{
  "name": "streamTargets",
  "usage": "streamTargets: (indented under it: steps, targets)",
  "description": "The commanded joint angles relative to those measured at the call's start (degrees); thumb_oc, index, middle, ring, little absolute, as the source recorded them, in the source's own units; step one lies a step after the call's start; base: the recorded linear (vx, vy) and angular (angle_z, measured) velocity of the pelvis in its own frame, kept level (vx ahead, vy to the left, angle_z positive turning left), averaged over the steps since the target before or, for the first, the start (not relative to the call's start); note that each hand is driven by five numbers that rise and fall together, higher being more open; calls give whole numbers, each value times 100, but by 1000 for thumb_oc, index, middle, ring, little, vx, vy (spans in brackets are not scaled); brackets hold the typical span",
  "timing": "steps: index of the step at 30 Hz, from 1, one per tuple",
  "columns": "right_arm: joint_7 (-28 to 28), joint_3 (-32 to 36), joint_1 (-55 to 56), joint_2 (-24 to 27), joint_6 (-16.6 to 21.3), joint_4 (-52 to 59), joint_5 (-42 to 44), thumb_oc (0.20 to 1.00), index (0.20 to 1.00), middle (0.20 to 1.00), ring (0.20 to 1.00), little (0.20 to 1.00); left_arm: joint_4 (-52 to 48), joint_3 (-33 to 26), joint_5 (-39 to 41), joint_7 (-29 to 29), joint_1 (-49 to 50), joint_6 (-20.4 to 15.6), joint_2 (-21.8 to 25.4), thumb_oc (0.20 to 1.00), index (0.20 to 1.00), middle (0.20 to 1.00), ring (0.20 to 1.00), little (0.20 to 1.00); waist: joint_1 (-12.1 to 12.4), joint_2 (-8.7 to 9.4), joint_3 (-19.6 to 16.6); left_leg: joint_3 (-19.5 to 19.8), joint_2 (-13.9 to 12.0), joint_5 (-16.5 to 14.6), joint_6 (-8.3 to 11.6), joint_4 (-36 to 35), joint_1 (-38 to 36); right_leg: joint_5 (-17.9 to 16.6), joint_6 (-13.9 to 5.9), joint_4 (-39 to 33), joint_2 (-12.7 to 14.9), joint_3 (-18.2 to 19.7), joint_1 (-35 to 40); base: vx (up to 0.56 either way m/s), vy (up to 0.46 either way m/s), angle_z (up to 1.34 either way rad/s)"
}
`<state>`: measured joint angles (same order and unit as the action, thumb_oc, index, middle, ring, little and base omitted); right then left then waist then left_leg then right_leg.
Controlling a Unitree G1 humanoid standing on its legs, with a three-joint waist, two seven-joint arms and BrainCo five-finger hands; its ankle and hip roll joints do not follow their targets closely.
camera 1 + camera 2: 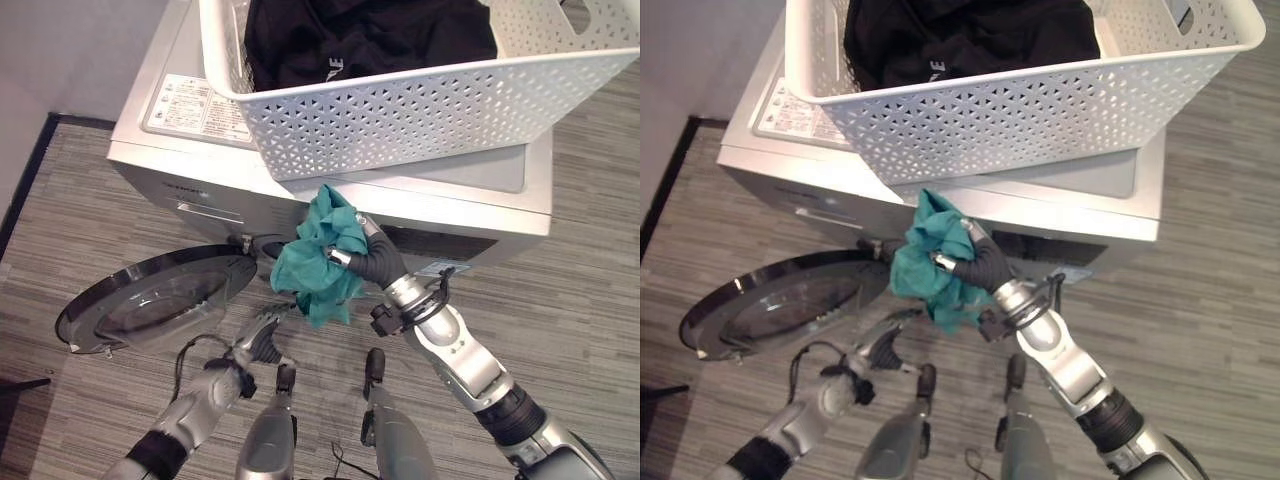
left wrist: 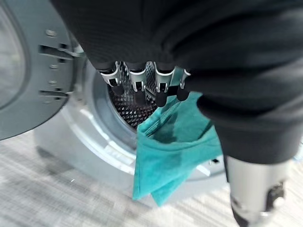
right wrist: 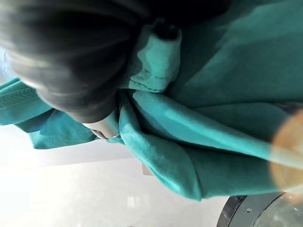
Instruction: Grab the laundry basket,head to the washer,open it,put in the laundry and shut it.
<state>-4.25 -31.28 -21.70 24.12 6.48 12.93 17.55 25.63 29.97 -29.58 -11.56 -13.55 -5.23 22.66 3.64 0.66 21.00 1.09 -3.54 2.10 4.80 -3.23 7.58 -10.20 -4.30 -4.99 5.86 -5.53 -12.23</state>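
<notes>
My right hand (image 1: 372, 262): clamped on the crumpled teal cloth (image 1: 322, 262), before the silver washer (image 1: 500, 200).
My left hand (image 1: 262, 338): fingers relaxed, holding nothing, beside the open round door (image 1: 150, 297).
White perforated plastic basket (image 1: 420, 110): atop washer.

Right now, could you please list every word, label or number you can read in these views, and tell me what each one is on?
Nothing reads clearly enough to quote.
Sticker on top of the washer: lines of print and small symbols, too small to read.
White mark on the black garment in the laundry basket: partly hidden in a fold, unreadable.
Lettering on the washer's front panel: too faint and small to read.
</notes>
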Motion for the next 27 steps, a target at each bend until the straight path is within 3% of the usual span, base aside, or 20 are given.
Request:
streamTargets:
  steps: [1,12,17,19,20,21,22,27]
  targets:
    - [-232,64,-452,-330,634,478,168,200,200,200,200,200,321,232,262,-599,-189,-21,-199,1000,1000,1000,1000,1000,-8,396,-347,149,58,-360,-236,-7,100,605,-336,204,314,101,-4,0,0,0]
    - [-615,-32,-478,-260,663,450,93,200,200,200,200,200,-55,642,1117,-1019,-981,-76,-734,1000,1000,1000,1000,1000,-62,479,-263,239,29,-192,-155,-138,225,581,-323,155,306,-89,-28,-12,-28,10]
    - [-803,-112,-484,-253,487,292,65,200,200,200,200,200,-536,893,2729,-675,-965,-177,-1093,1000,1000,1000,1000,1000,-95,457,-213,266,27,-134,-142,-149,273,548,-321,146,312,-173,-29,-9,-14,8]
    - [-804,-111,-484,-252,486,293,65,200,200,200,200,200,-542,894,2739,-669,-966,-173,-1089,1000,1000,1000,1000,1000,-95,455,-213,268,26,-134,-142,-150,273,548,-321,145,311,-175,-28,0,-1,2]
    - [-831,-69,-474,-217,381,248,40,200,200,200,200,200,-807,1132,3463,-234,-883,-150,-1157,1000,1000,1000,1000,1000,-108,428,-205,273,31,-119,-148,-153,290,540,-319,134,307,-201,-23,0,0,0]
    - [-831,-67,-470,-217,380,250,39,200,200,200,200,200,-813,1135,3470,-230,-882,-146,-1153,1000,1000,1000,1000,1000,-105,428,-207,274,30,-120,-148,-153,291,540,-319,133,306,-202,-23,0,0,0]
    - [-886,-18,-462,-200,316,229,-5,200,200,200,200,200,-922,1307,3963,-47,-840,-131,-1199,1000,1000,1000,1000,1000,-116,404,-186,282,34,-105,-155,-154,301,526,-321,125,303,-213,-26,0,0,0]
    - [-987,-84,-483,-241,279,132,112,200,200,200,200,200,-806,1625,4490,-42,-1043,-124,-1378,1000,1000,1000,1000,1000,-156,368,-160,296,31,-74,-140,-166,348,519,-319,109,303,-255,-42,-1,1,1]
